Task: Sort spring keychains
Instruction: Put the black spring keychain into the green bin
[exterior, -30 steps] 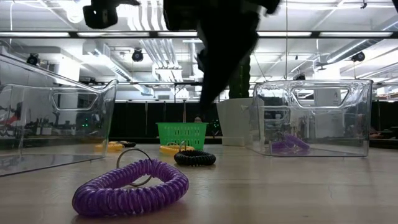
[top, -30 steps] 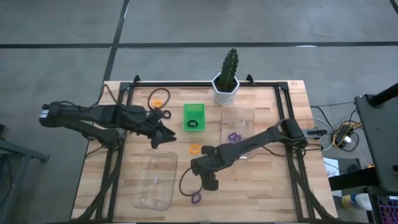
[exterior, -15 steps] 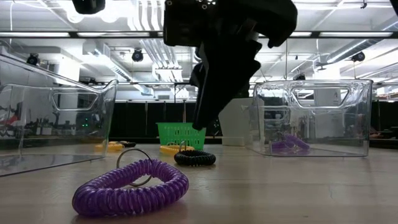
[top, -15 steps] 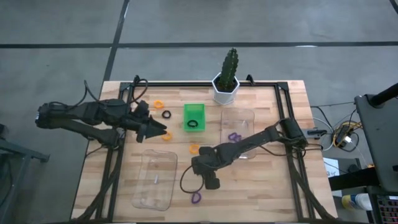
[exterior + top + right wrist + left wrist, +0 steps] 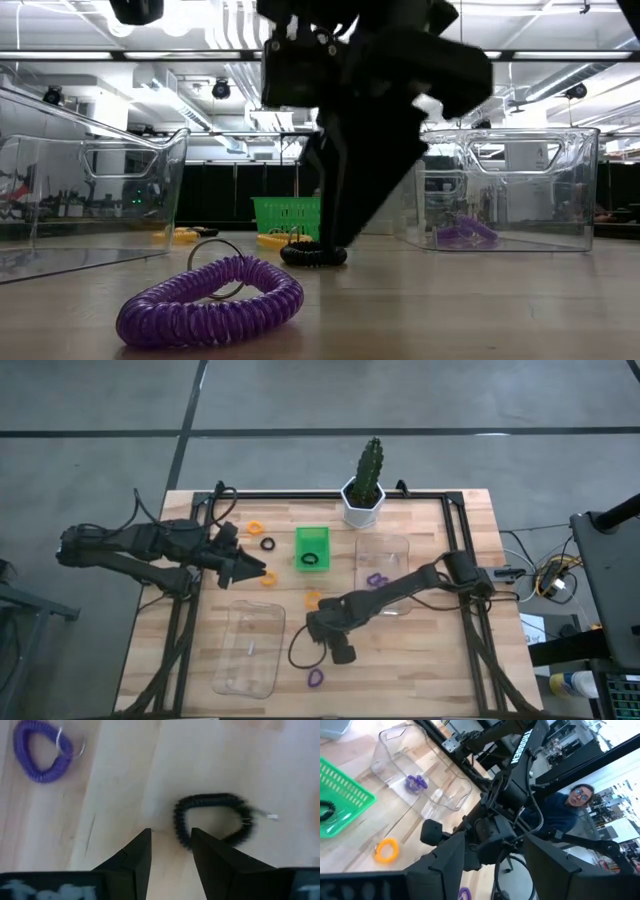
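My right gripper (image 5: 171, 832) is open and low over the table. Its fingertips stand beside a black spring keychain (image 5: 212, 820), which the low view also shows (image 5: 313, 254). A purple keychain (image 5: 210, 300) lies nearer the near edge (image 5: 315, 678). My left gripper (image 5: 252, 568) is open and hovers next to an orange keychain (image 5: 268, 578). Other keychains lie loose: two orange (image 5: 313, 598) (image 5: 254, 526) and one black (image 5: 267, 544). Another black one (image 5: 310, 559) lies in the green tray (image 5: 312, 535). A purple one (image 5: 376, 579) lies in the right clear box (image 5: 383, 547). My right gripper comes at the black keychain from above. One fingertip (image 5: 196, 836) stands at the coil's edge (image 5: 181, 831), and I cannot tell whether it touches. The keychain lies flat on the table.
A second clear box (image 5: 248, 648) stands at the table's near left. A potted cactus (image 5: 364, 490) stands at the far edge. Black frame rails run along the table's sides. A person (image 5: 572, 805) shows in the room beyond.
My right gripper has come down toward the black keychain, which has stayed in place. My left gripper has drawn back a little from over the near-left clear box toward the far edge.
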